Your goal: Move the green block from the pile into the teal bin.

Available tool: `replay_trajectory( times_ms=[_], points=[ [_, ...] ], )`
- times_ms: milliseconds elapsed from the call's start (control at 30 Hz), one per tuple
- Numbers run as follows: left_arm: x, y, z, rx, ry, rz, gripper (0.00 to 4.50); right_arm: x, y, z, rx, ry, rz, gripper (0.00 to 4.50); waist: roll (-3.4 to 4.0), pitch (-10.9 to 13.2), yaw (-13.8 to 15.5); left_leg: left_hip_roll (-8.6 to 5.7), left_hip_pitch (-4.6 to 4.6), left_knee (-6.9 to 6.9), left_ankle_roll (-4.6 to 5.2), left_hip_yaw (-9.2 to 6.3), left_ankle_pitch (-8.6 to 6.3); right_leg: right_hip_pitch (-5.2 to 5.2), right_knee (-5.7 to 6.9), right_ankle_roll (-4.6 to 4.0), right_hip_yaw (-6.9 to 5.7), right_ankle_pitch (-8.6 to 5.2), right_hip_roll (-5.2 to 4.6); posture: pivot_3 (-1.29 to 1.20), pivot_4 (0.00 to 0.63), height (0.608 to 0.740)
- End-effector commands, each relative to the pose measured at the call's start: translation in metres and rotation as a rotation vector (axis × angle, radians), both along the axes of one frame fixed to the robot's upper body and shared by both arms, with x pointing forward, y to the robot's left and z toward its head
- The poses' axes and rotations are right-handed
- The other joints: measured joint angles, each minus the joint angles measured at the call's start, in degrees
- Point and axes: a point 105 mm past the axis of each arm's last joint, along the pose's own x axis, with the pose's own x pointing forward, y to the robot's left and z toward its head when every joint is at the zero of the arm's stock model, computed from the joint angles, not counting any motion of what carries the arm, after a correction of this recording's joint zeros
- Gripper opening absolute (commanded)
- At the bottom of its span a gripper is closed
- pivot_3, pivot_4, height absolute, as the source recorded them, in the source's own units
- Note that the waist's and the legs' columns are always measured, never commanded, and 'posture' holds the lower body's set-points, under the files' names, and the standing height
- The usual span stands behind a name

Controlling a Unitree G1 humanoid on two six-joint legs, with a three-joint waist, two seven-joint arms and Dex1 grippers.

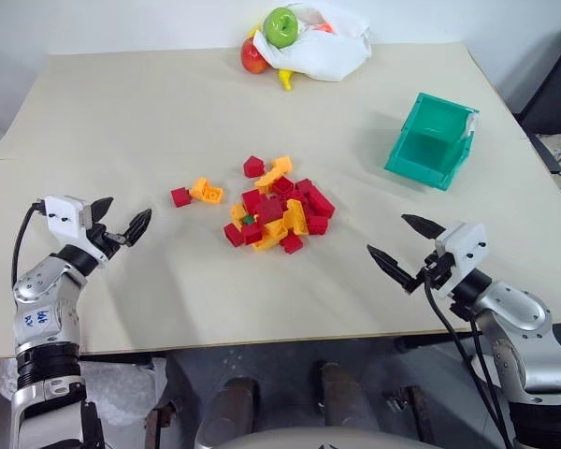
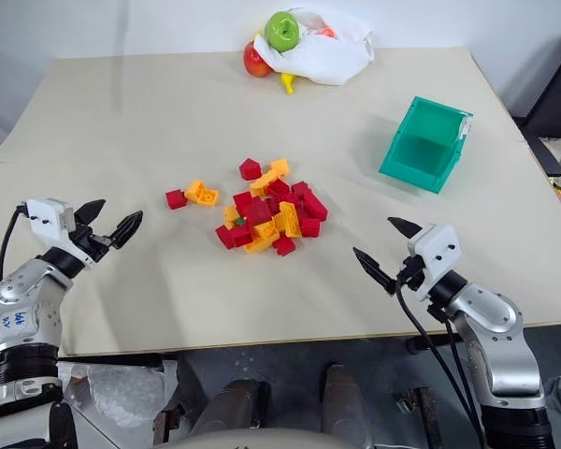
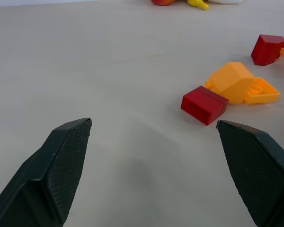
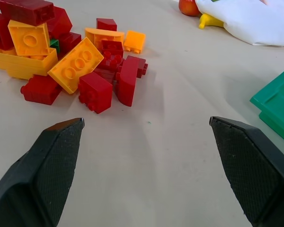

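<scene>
The pile [image 1: 276, 210] of red and orange-yellow bricks lies at the middle of the table. Only a small patch of the green block [image 1: 249, 219] shows among them, on the pile's left side; in the right wrist view the green block [image 4: 54, 44] peeks out behind an orange brick. The teal bin [image 1: 432, 140] stands to the right of the pile, further back, upright with its opening facing up. My left gripper [image 1: 129, 208] hovers open near the table's left front, empty. My right gripper [image 1: 387, 234] is open and empty at the right front, pointing toward the pile.
A red brick [image 1: 180, 196] and an orange brick [image 1: 206, 191] lie loose to the left of the pile. At the far edge sits a white bag [image 1: 323, 47] with a green apple [image 1: 280, 26], a red apple [image 1: 252, 58] and a banana.
</scene>
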Motion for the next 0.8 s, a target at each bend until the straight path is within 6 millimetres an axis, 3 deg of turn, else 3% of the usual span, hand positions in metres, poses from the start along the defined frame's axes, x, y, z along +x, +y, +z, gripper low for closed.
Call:
replay_trajectory(
  times_ms=[33,433,667,800],
  points=[
    [0.002,0.004,0.012,0.018,-0.034,0.013,4.50,-0.002,-0.002,0.014,0.009,-0.060,-0.011,4.45,0.00,0.0,0.0,0.00,0.00,0.00,0.00,0.00,0.00,0.00,0.00,0.00,0.00,0.00,0.00,0.00,0.150,0.740],
    [-0.001,-0.014,0.025,0.075,-0.086,-0.105,4.50,0.000,0.021,0.036,0.004,-0.095,0.093,4.45,0.01,0.0,0.0,0.00,0.00,0.01,0.00,0.00,0.00,0.00,-0.01,0.00,0.00,0.00,0.00,0.00,0.150,0.740],
    [-0.022,-0.045,0.030,0.123,-0.080,-0.423,4.50,0.004,0.068,0.059,-0.031,-0.069,0.157,4.45,0.25,0.2,-0.2,0.02,-0.01,0.01,-0.01,0.00,0.00,-0.02,-0.05,-0.01,0.01,0.00,-0.03,0.00,0.150,0.740],
    [-0.033,-0.055,0.027,0.126,-0.072,-0.598,4.50,-0.005,0.096,0.056,-0.067,0.022,0.244,3.62,0.33,0.2,-0.1,0.07,-0.03,-0.01,-0.05,-0.07,-0.01,-0.07,-0.05,-0.09,-0.05,-0.05,-0.01,0.00,0.150,0.740]
  ],
)
